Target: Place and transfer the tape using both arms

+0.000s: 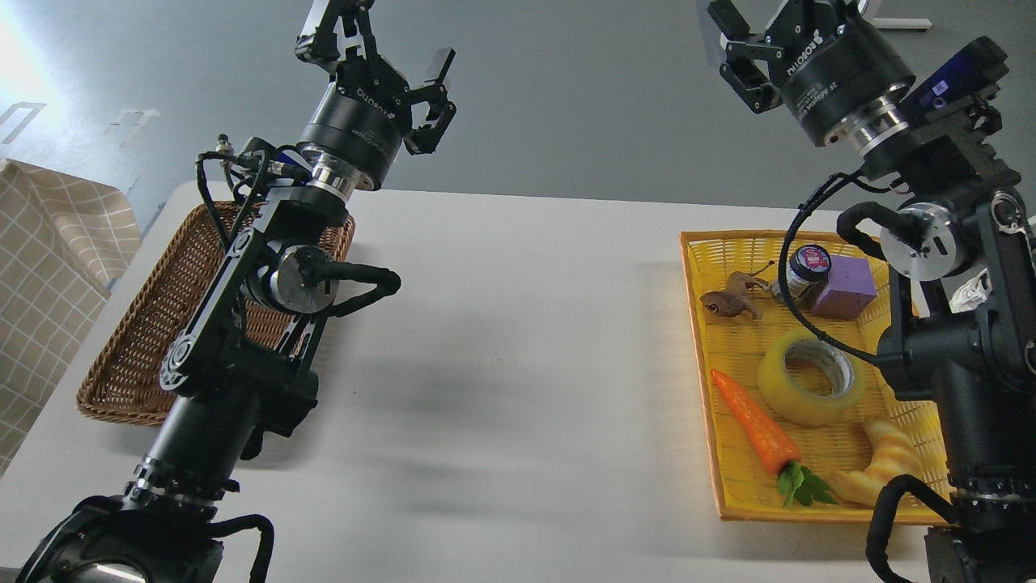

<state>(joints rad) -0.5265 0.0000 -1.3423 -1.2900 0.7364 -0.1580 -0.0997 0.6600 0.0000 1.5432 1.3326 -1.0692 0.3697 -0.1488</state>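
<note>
Both hands hang high above the worktop [518,340], empty: the left hand [388,61] has its fingers spread wide, the right hand [740,48] is parted too, though partly cut off by the frame edge. The tape [812,377] lies flat in the yellow basket [704,356], hemmed in by the toy carrot [754,425] and the croissant toy [882,461]. A descent by the right hand could snag these neighbours, or its cable [809,308] crossing above the roll could catch. The wicker basket [154,324] sits well apart on the left.
</note>
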